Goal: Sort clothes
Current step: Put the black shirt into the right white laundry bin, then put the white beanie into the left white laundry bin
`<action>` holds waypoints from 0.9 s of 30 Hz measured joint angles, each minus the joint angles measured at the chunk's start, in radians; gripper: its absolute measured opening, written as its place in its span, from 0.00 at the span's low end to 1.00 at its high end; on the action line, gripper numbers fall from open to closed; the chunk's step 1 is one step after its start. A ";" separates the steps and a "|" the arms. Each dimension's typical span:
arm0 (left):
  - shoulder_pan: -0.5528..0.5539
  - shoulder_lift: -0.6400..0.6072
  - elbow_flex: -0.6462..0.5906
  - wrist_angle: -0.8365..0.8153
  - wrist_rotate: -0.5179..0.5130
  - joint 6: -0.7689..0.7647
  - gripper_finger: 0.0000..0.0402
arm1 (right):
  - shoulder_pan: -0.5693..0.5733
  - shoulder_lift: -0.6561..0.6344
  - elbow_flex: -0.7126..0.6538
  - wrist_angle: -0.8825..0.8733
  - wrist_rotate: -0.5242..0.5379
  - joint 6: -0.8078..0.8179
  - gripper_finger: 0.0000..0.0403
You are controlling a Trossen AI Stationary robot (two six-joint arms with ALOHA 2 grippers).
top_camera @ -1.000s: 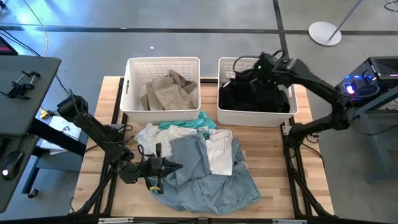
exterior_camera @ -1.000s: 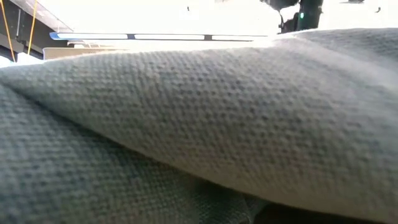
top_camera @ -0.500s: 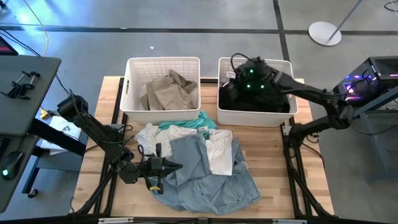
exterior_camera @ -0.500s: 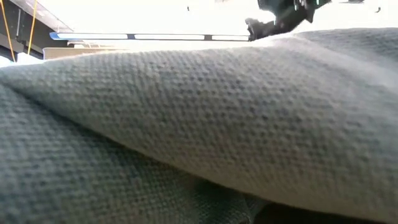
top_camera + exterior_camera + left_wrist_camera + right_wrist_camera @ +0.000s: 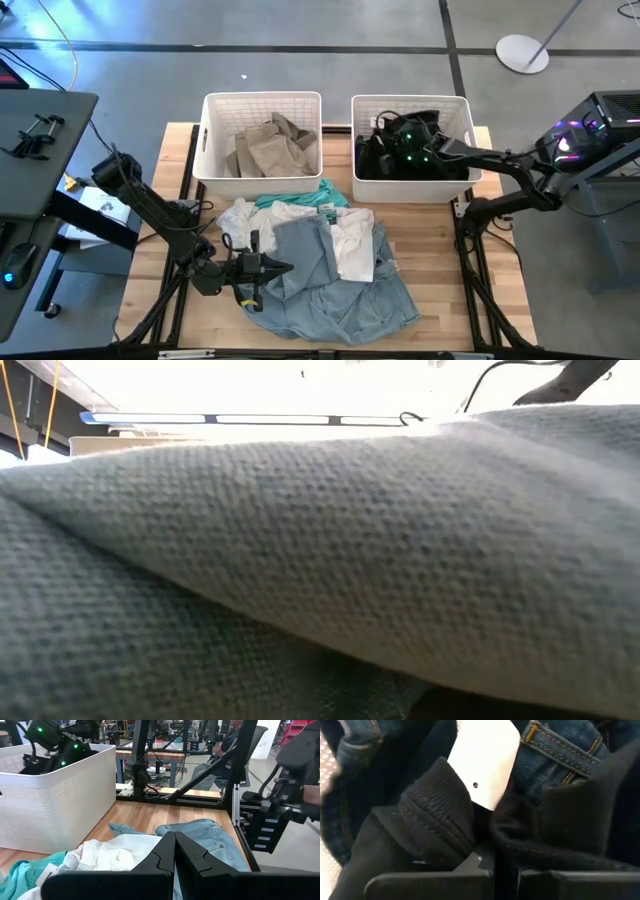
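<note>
A pile of clothes lies mid-table: light denim point(image 5: 330, 290), white pieces point(image 5: 352, 245) and a teal one point(image 5: 322, 194). Tan clothes point(image 5: 270, 148) fill the left white basket point(image 5: 262, 97). Dark clothes point(image 5: 445, 165) lie in the right basket point(image 5: 410, 98), among them a black knit cuff point(image 5: 437, 805), a white tag point(image 5: 482, 762) and dark blue jeans point(image 5: 560, 750). My right gripper point(image 5: 391, 160) point(image 5: 494, 862) is down inside that basket, shut. My left gripper point(image 5: 285, 266) point(image 5: 174, 837) is shut, pointing level over the pile's left edge. My right gripper's shut fingers point(image 5: 470, 870) come slanting down from above into the black cloth point(image 5: 540, 845), between the knit cuff and another black fold. The cloth lies around the fingertips. I cannot tell if any is caught between them.
Denim point(image 5: 320, 560) lies right against the low camera and fills its view. Bare wood point(image 5: 450, 290) is free at the table's right near side. A dark side table with a clamp point(image 5: 35, 140) stands left of the table. A seated person point(image 5: 222, 742) is beyond the table's right edge.
My right gripper has gone down from above the right basket's rim into the basket and tilted its nose from about straight down to a slant. The pile and the tan clothes lie as before.
</note>
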 joint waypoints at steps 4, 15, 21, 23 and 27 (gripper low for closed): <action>0.001 0.000 0.000 -0.001 0.000 0.000 0.00 | 0.019 -0.030 0.086 -0.071 0.020 -0.035 0.00; 0.002 0.000 0.000 -0.003 0.091 -0.025 0.00 | 0.295 -0.234 0.470 -0.309 0.425 -0.177 0.00; 0.002 0.000 0.000 0.000 0.119 0.010 0.00 | 0.694 -0.350 0.453 -0.280 0.659 -0.188 0.00; 0.009 0.000 0.000 0.000 0.142 0.073 0.00 | 0.856 -0.352 0.428 -0.280 0.766 -0.225 0.00; 0.033 0.000 0.000 0.004 0.188 0.113 0.00 | 1.140 -0.297 0.351 -0.216 0.933 -0.220 0.00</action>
